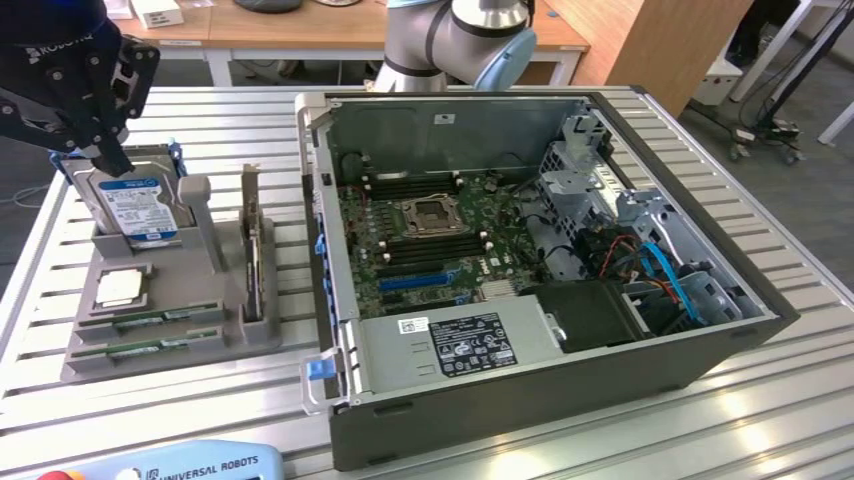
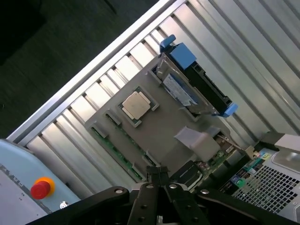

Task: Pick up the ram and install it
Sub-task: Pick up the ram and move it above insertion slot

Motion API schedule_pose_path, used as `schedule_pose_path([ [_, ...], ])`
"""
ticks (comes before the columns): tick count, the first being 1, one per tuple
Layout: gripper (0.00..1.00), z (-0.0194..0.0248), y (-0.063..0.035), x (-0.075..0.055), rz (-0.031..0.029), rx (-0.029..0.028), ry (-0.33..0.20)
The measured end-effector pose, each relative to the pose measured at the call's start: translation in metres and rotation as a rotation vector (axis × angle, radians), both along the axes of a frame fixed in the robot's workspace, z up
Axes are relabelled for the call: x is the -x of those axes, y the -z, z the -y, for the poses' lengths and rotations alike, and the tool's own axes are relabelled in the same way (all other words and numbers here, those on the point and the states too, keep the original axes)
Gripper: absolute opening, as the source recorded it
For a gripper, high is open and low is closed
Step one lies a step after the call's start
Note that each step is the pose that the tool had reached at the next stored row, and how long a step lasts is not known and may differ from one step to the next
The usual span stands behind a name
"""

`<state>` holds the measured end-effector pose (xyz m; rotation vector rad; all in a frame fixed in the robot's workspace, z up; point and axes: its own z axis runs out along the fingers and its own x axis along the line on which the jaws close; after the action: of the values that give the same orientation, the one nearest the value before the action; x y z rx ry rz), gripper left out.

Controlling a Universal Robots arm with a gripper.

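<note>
Jaws pressed together on nothing: the gripper (image 1: 110,158) hangs above the near part of the grey holder (image 1: 80,365), and the ram (image 1: 150,319) waits at its near edge.

Along the near edge of the holder, in the exterior view, the ram sits in its slots as two green sticks, one just behind the other, with the long axis parallel to that edge. Behind them lies the processor (image 1: 120,288), then the hard drive (image 1: 138,208) standing at the far edge. So the ram lies right by the jaws, with the processor beyond it. In the wrist view the ram (image 2: 115,147) is a green strip along the holder's (image 2: 168,126) edge, beside the gripper (image 2: 158,180).
</note>
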<state>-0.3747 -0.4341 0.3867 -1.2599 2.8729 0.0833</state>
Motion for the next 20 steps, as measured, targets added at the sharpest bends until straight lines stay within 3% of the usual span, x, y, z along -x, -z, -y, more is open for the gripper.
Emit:
schedule_pose_path([
  [20,0.1,0.0,0.0037,0.0,0.0,-0.0001,-0.364],
])
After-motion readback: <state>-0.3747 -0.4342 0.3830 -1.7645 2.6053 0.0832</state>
